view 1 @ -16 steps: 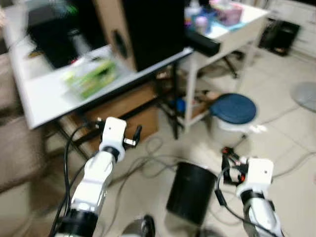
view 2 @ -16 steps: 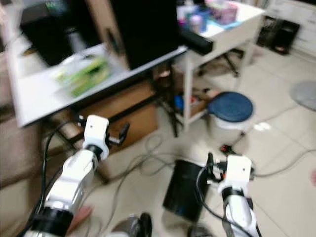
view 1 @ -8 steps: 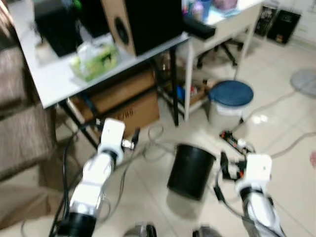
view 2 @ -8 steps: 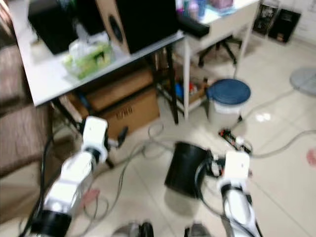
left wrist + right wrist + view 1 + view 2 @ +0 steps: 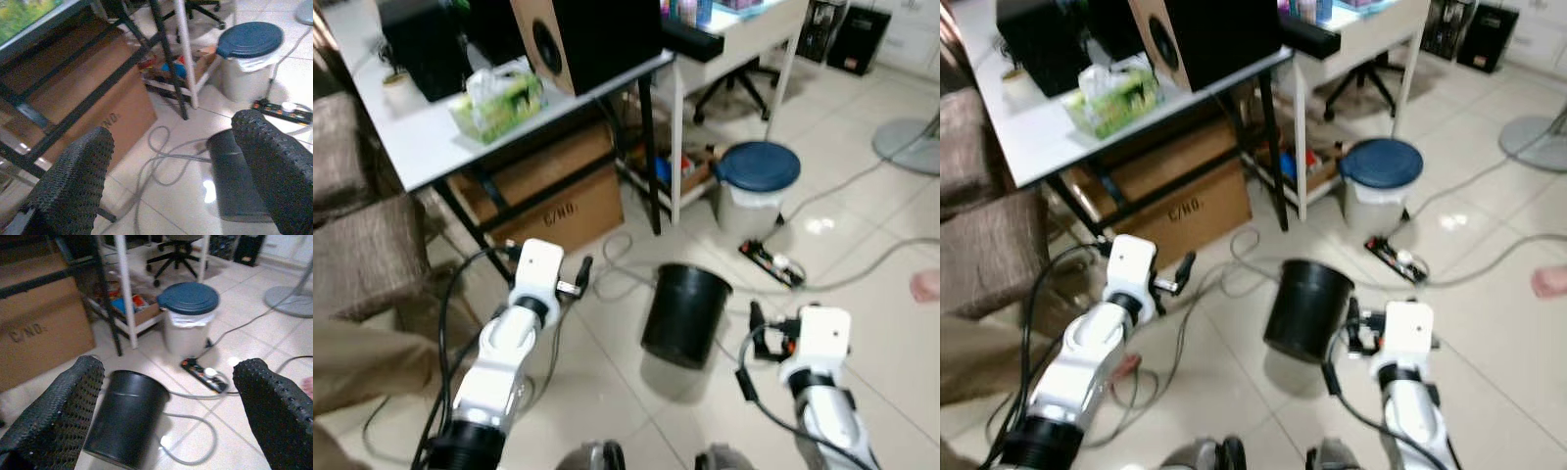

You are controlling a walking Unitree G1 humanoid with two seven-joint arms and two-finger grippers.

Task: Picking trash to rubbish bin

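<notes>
The robot has stepped back a little, so more floor shows now. The black bin (image 5: 683, 313) stands on the floor between both arms. The left gripper (image 5: 171, 181) and right gripper (image 5: 168, 416) are wide apart and empty. No trash is picked yet.

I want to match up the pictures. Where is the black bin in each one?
Left eye view: the black bin stands on the floor between the two arms.
Right eye view: same spot, just beside the right arm.
Left wrist view: low, beside one finger.
Right wrist view: low, between the fingers.
Shared landmark: the white pail with the blue lid, beyond the bin.
</notes>
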